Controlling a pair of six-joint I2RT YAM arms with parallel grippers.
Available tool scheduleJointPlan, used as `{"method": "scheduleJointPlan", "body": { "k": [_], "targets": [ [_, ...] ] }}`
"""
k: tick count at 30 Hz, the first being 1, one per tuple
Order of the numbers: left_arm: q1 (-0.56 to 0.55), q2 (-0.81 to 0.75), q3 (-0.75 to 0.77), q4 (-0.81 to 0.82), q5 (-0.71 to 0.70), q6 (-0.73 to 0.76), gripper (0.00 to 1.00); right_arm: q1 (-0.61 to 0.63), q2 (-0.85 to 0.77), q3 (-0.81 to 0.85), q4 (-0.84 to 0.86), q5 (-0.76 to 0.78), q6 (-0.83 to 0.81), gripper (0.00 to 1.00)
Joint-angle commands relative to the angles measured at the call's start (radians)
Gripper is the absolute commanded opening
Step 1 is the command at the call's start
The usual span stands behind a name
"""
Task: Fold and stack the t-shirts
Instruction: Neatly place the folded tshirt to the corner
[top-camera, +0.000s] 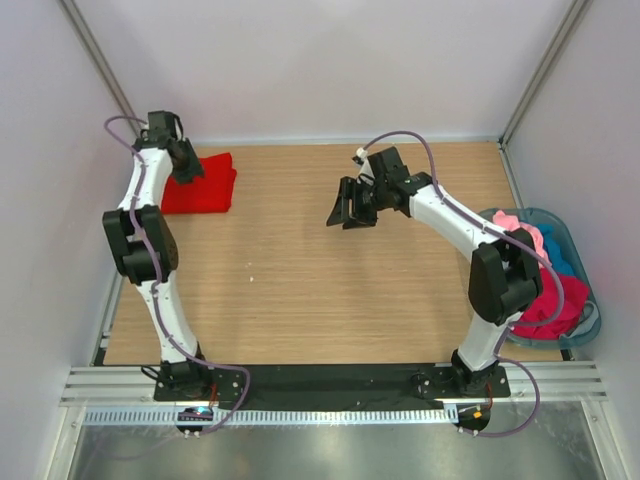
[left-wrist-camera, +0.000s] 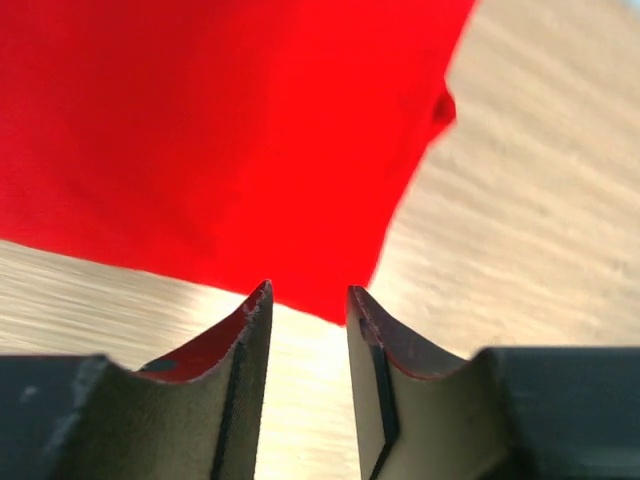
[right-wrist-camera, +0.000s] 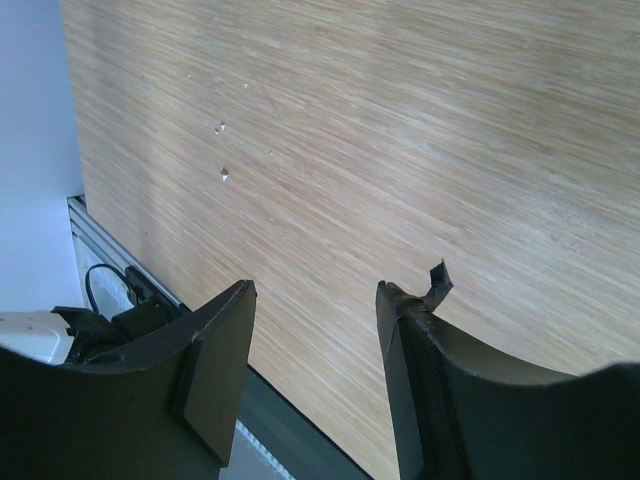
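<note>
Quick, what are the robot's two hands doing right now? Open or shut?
Left gripper: open, holding nothing, at the edge of the red shirt.
Right gripper: open, empty, over the table.

Folded red t-shirt (top-camera: 200, 185) far left; pink, teal, crimson t-shirts (top-camera: 548, 305) heaped right

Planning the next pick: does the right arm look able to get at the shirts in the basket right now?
Probably yes: the right gripper is open and empty, and the shirts lie uncovered in the basket beside that arm's base, though it must fold back.
</note>
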Motion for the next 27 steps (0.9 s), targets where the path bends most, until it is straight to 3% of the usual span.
{"method": "scheduleJointPlan", "body": {
  "k": [1,3,9,17,24,27],
  "targets": [
    [-0.041,-0.003,-0.030,0.007,0.045,0.031,0.34,0.000,-0.069,-0.024,0.025,-0.021,-0.006,0.59],
    [-0.066,0.011,-0.059,0.017,0.080,0.025,0.24,-0.002,-0.085,-0.032,0.028,-0.023,-0.004,0.59],
    [-0.107,0.075,-0.135,0.083,0.102,0.013,0.18,-0.005,-0.108,-0.054,0.034,-0.015,0.000,0.59],
    [-0.118,0.097,-0.197,0.096,0.110,0.014,0.18,-0.022,-0.137,-0.046,0.020,-0.001,0.002,0.59],
    [-0.144,0.045,-0.057,-0.016,0.146,0.004,0.24,-0.028,-0.145,0.015,-0.024,0.009,-0.004,0.59],
    [-0.224,-0.050,-0.069,-0.047,0.151,-0.004,0.26,-0.026,-0.174,0.028,-0.061,0.031,-0.004,0.62]
  ]
}}
